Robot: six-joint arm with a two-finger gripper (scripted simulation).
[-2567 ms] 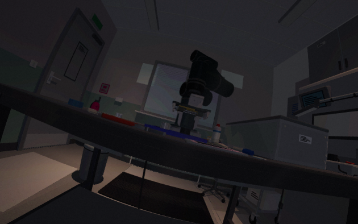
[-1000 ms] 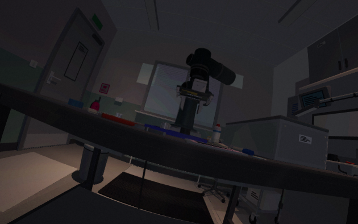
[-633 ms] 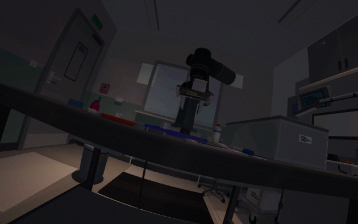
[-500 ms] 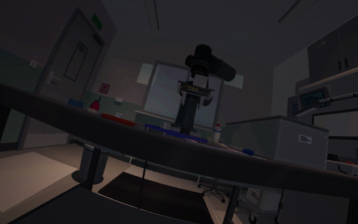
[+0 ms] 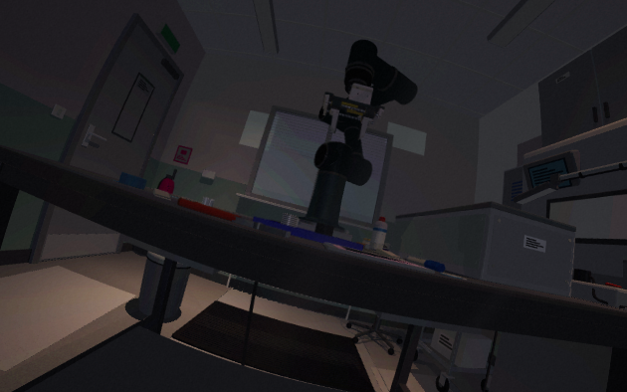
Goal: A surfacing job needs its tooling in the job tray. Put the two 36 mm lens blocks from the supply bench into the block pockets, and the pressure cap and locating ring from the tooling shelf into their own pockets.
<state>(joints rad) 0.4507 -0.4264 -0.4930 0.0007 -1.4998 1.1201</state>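
Observation:
A small ribbed grey block (image 5: 289, 219) stands on the blue tray (image 5: 308, 233) at the foot of the arm; I cannot tell which part it is. The red tray (image 5: 207, 209) lies further left on the table. The gripper (image 5: 351, 124) hangs high above the table, well over the blue tray, open and empty. The low viewpoint hides the tray pockets and most of the table top.
A grey box (image 5: 492, 244) sits on the right of the table. A white bottle (image 5: 379, 233) stands by the blue tray, and a blue-handled tool (image 5: 433, 265) lies near the front edge. A red bottle (image 5: 166, 184) and a blue box (image 5: 132, 180) are at far left.

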